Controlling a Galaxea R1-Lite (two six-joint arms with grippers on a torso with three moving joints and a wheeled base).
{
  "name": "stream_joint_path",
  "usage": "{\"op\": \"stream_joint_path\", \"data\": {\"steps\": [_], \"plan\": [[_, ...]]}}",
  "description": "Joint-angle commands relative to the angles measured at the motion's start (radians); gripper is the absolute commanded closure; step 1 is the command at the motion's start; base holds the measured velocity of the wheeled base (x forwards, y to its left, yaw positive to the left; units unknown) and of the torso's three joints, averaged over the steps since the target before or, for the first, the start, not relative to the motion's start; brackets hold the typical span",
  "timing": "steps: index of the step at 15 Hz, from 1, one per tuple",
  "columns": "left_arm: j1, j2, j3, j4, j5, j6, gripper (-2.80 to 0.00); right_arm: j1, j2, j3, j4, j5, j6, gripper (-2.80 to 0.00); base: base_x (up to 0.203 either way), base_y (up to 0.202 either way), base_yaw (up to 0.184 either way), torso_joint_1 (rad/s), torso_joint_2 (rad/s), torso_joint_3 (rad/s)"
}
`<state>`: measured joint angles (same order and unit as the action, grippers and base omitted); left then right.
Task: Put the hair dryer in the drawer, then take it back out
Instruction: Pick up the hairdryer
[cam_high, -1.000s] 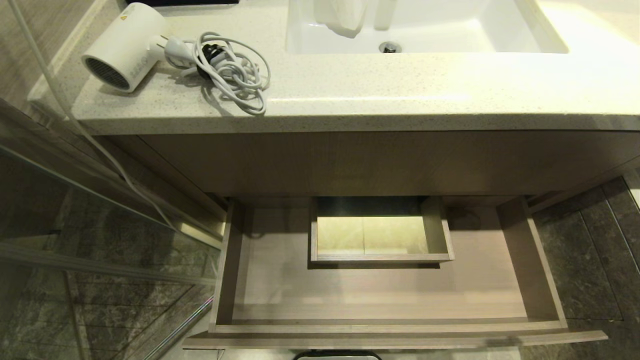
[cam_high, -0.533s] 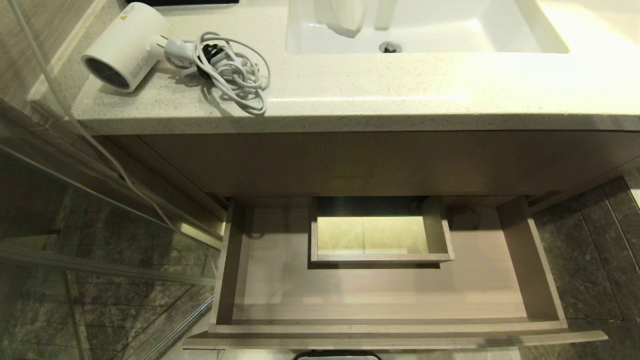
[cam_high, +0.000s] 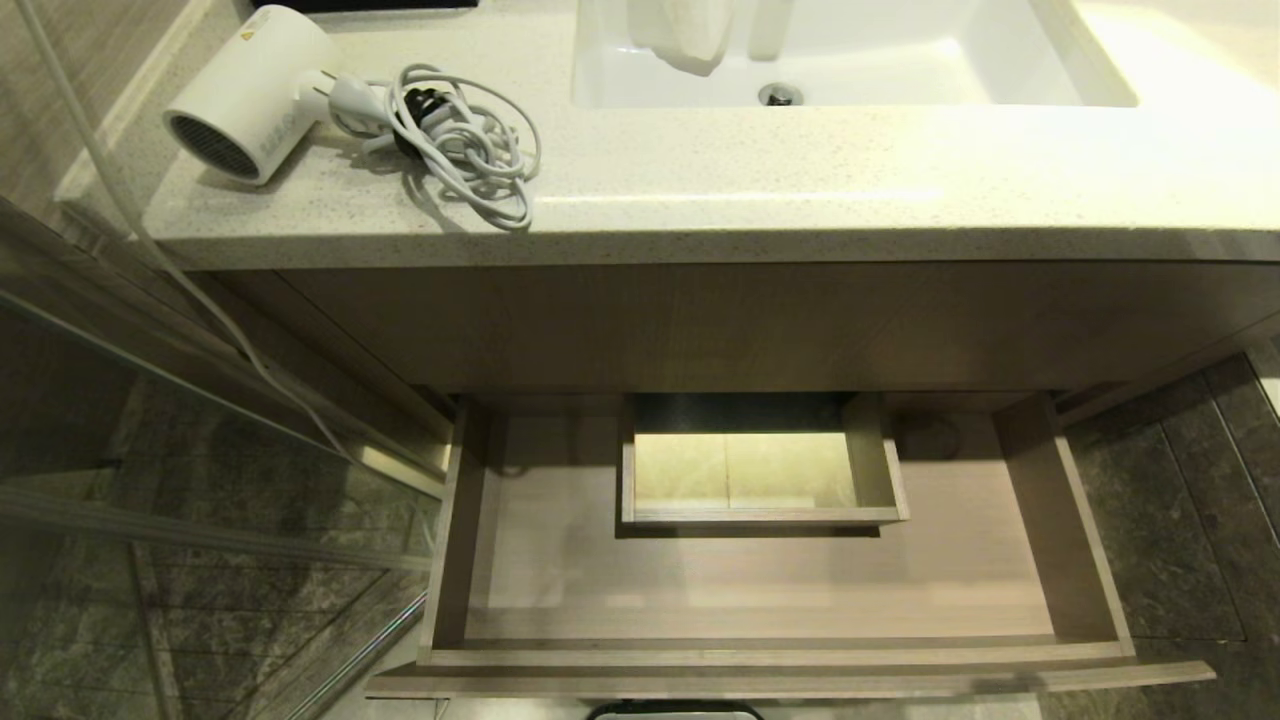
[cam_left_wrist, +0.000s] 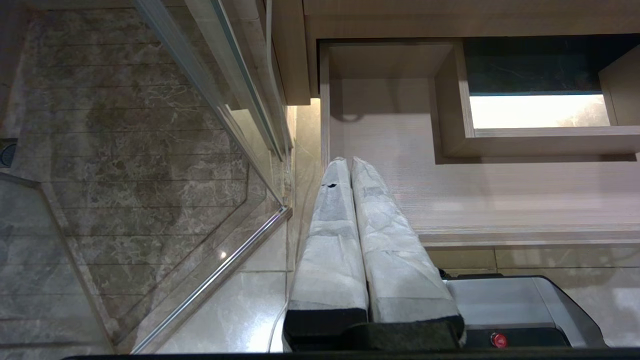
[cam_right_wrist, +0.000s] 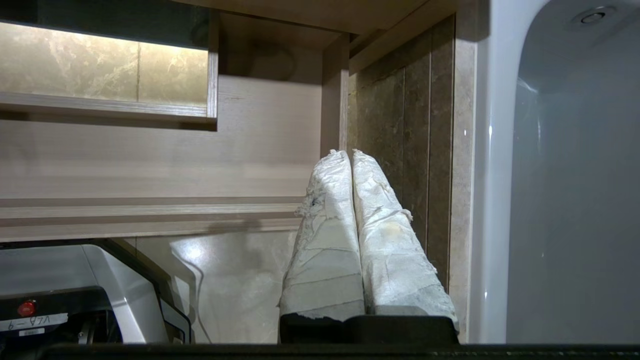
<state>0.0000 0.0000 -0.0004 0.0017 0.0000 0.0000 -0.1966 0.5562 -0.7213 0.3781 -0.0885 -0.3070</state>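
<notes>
Hair dryer (cam_high: 245, 95) on your countertop (cam_high: 700, 200), drawer (cam_high: 760, 590) pulled out, left gripper (cam_left_wrist: 346, 161) and right gripper (cam_right_wrist: 347, 152) fingers pressed together, holding nothing.

White hair dryer (cam_high: 245, 95) with dark grille and pale grey cord (cam_high: 465, 145); speckled cream counter (cam_high: 800, 190); light wood-grain drawer (cam_high: 760, 590); dark veined marble floor (cam_high: 1190, 520); white sink (cam_high: 1000, 60)
</notes>
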Motion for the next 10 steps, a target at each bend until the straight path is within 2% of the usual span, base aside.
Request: {"op": "stream_joint_path", "data": {"steps": [1, 6, 10], "plan": [[0.000, 0.000, -0.001, 0.000, 0.000, 0.000, 0.00, 0.000, 0.000, -0.004, 0.002, -0.002, -0.001, 0.00, 0.000, 0.000, 0.000, 0.009, -0.03, -0.028], [0.000, 0.000, 0.000, 0.000, 0.000, 0.000, 0.00, -0.001, 0.004, -0.009, 0.002, -0.007, -0.001, 0.00, 0.000, 0.000, 0.000, 0.153, -0.31, -0.151], [0.000, 0.000, 0.000, 0.000, 0.000, 0.000, 0.00, 0.000, 0.011, -0.010, 0.036, -0.007, -0.004, 0.00, 0.000, 0.000, 0.000, 0.000, 0.00, 0.000]]}}
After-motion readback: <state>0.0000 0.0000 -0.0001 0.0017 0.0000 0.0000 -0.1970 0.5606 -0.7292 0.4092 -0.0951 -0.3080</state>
